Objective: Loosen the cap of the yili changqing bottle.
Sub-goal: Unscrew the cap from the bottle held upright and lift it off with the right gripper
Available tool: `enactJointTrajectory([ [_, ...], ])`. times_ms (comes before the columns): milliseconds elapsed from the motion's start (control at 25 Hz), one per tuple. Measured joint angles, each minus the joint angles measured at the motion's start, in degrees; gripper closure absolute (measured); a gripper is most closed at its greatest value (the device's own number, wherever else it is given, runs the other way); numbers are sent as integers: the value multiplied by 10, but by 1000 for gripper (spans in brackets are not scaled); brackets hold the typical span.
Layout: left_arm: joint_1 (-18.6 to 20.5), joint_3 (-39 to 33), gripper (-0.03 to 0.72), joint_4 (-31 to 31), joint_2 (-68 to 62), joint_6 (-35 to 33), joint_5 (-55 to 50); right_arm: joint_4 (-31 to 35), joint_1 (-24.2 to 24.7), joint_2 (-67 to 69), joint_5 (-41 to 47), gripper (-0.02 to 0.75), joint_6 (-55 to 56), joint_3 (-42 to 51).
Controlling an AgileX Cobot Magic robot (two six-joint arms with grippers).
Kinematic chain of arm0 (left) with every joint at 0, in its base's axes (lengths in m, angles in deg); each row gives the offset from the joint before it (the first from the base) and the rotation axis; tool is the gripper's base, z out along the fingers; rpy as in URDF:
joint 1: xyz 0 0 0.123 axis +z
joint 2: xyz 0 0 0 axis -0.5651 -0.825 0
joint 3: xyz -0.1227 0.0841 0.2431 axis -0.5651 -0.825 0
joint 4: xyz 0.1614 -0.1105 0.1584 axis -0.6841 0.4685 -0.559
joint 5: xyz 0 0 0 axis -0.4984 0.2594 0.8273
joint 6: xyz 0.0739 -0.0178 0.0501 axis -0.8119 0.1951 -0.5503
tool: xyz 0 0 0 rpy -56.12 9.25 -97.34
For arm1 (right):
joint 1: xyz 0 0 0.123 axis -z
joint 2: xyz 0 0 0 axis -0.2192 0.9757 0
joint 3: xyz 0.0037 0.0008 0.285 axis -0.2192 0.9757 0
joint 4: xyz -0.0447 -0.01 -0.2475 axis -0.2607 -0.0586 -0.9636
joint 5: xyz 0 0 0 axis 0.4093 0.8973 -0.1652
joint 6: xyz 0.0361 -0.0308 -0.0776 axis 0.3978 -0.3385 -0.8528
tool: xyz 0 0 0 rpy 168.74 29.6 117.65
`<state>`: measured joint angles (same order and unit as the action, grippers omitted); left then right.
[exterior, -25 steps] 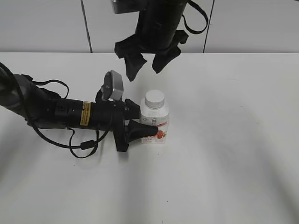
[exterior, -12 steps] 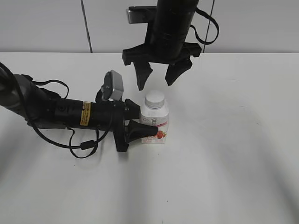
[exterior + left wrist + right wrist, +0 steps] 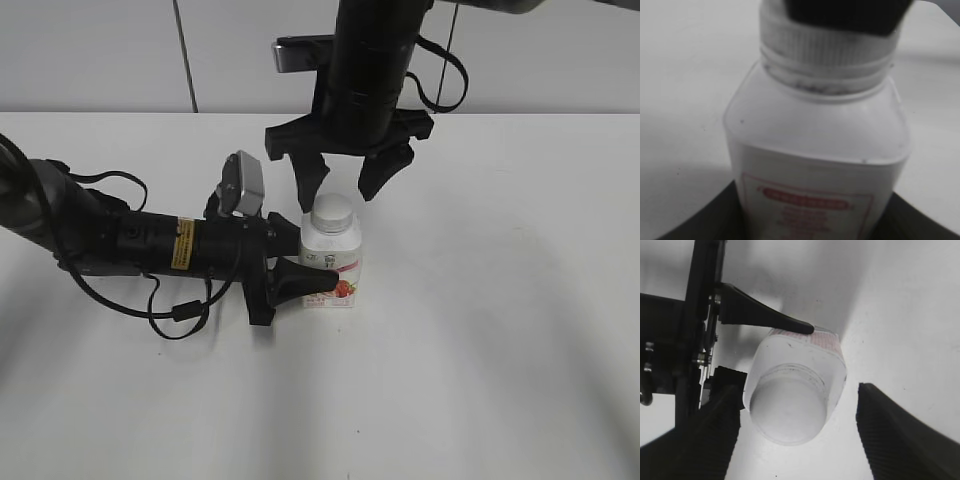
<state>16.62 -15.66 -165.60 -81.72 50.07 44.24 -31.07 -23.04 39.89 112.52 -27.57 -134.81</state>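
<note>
The yili changqing bottle [image 3: 331, 265], white with a pink and red label, stands upright on the white table [image 3: 480, 340]. Its white cap [image 3: 333, 210] is screwed on. My left gripper [image 3: 305, 262] lies along the table and is shut on the bottle's body; the bottle fills the left wrist view [image 3: 815, 150], with the cap's ribbed rim [image 3: 825, 45] at the top. My right gripper [image 3: 343, 185] hangs open just above and behind the cap, one finger on each side. In the right wrist view the cap [image 3: 787, 410] sits between the open fingers [image 3: 797, 435], nearer the left one.
The left arm and its loose black cable [image 3: 180, 312] lie across the table's left side. A grey panelled wall [image 3: 100, 55] stands behind the table's far edge.
My right gripper has moved right and down from behind the bottle to just over the cap. The left gripper and the bottle have not moved.
</note>
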Motion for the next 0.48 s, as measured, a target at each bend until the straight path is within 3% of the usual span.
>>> enactJointTrajectory([
  [320, 0, 0, 323, 0, 0, 0, 0, 2, -1, 0, 0, 173, 0, 0],
  [480, 0, 0, 323, 0, 0, 0, 0, 2, -1, 5, 0, 217, 0, 0],
])
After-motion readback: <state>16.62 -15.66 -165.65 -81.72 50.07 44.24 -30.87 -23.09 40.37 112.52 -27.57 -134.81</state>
